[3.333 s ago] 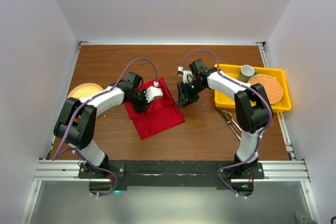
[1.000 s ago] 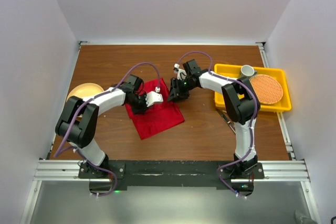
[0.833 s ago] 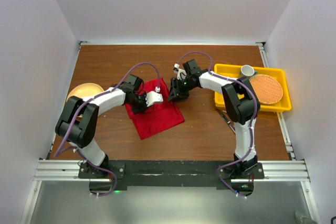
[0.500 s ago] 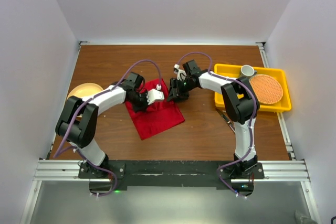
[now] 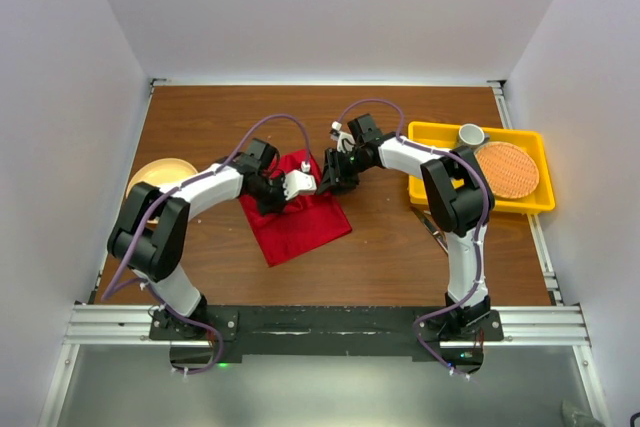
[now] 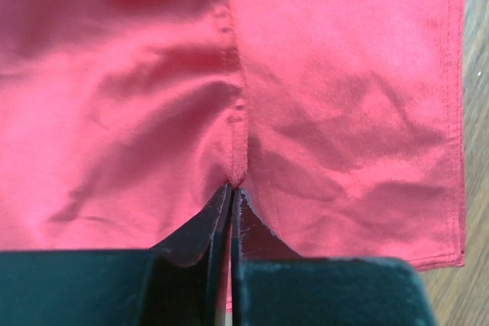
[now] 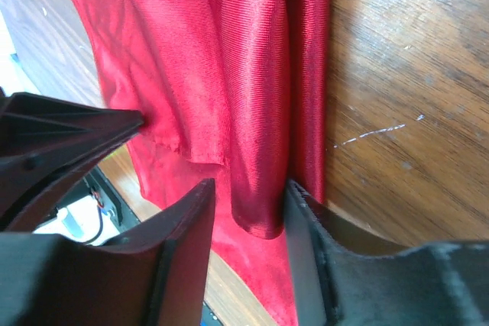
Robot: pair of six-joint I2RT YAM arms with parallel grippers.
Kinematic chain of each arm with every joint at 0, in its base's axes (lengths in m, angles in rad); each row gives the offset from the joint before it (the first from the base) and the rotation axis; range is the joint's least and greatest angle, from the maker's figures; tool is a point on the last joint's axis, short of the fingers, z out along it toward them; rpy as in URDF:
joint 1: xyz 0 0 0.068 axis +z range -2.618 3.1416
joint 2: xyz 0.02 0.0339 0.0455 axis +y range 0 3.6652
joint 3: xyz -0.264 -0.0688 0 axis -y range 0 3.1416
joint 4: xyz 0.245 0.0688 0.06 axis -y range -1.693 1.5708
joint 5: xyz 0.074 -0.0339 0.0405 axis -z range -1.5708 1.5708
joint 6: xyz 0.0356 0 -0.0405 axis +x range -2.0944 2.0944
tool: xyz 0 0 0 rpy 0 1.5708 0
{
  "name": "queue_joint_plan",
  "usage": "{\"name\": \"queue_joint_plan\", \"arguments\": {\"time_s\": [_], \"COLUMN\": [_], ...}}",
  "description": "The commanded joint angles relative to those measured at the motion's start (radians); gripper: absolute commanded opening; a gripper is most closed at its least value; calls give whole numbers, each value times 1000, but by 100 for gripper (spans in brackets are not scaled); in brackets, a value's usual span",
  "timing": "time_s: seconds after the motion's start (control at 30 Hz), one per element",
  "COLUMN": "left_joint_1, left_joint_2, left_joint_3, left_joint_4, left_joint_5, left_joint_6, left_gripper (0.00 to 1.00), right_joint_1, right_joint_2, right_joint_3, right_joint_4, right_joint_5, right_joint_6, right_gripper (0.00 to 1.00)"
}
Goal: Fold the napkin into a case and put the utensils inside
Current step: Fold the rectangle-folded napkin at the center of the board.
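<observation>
At the far left of your table [image 5: 380,257] a tan plate [image 5: 158,173] sat partly under the left arm. Your left gripper [image 6: 231,188] was clenched tight on the napkin [image 5: 300,222], pinching up a narrow ridge of the red cloth that ran straight away from its fingertips. The napkin lay as a tilted rectangle at mid-table, between the two arms. About midway along its right edge your right gripper [image 7: 248,188] stood released. Its jaws were parted astride the folded right edge, with the cloth loose between the fingers [image 7: 183,227] and bare wood just to the right. Farther right, the utensils [image 5: 434,230] showed only as a silver sliver beside the right arm, near the yellow tray [image 5: 430,133]. The tray held a cup [image 5: 471,134] and a round orange mat [image 5: 506,169].
</observation>
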Motion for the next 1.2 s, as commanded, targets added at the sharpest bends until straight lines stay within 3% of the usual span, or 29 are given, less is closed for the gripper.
{"name": "queue_joint_plan", "arguments": {"time_s": [0.0,0.13,0.43,0.6,1.0,1.07,1.17], "left_joint_1": [-7,-10,-33,-44,-52,-52,-52], "left_joint_2": [8,6,0,20,31,29,17], "left_joint_3": [-42,-54,-60,-57,-80,-86,-94], "left_joint_4": [38,49,103,115,116,112,110], "left_joint_5": [5,3,-23,-29,-78,-86,-92], "left_joint_6": [1,-6,-45,-49,-20,-17,-17], "left_gripper": [13,26,32,22,19,7,0], "right_joint_1": [7,5,5,5,5,2,-11], "right_joint_2": [1,5,13,16,21,16,1], "right_joint_3": [1,1,6,4,10,26,62], "right_joint_4": [22,22,22,22,19,0,-47], "right_joint_5": [-23,-22,-26,-32,-52,-52,-51], "right_joint_6": [7,8,13,17,27,14,-30], "right_gripper": [39,35,34,45,48,52,57]}}
